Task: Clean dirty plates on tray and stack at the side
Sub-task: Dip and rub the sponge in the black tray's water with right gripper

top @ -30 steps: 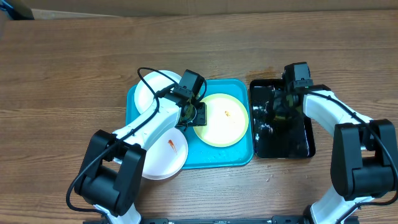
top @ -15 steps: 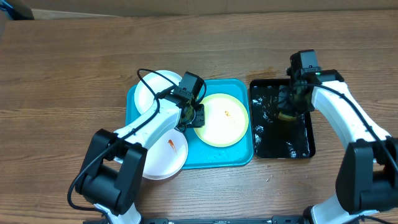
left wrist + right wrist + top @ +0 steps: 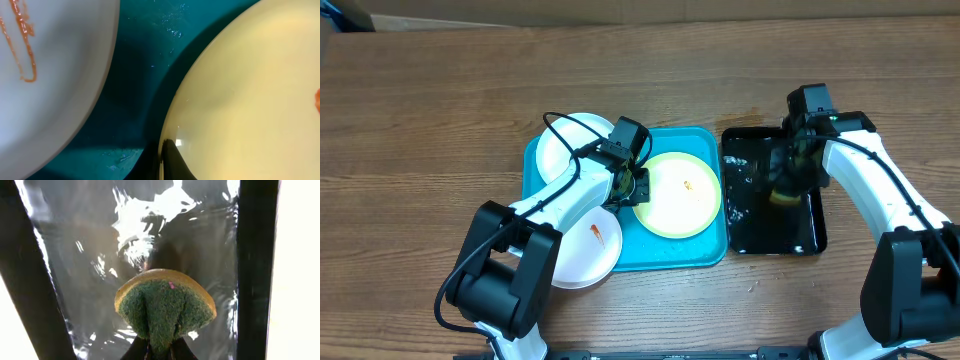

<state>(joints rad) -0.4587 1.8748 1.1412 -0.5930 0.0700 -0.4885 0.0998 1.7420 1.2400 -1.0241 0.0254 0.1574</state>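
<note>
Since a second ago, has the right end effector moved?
Yes. The right end effector, gripping the sponge, shifted across the black tray, away from the turquoise tray.

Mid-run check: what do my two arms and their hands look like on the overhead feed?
Both arms match: the left arm and right arm have white shells on the long links, with bulky black joints and black base segments. Each ends in a small black hand, left hand and right hand. A thin black cable loops beside the left arm. No markings are legible.
</note>
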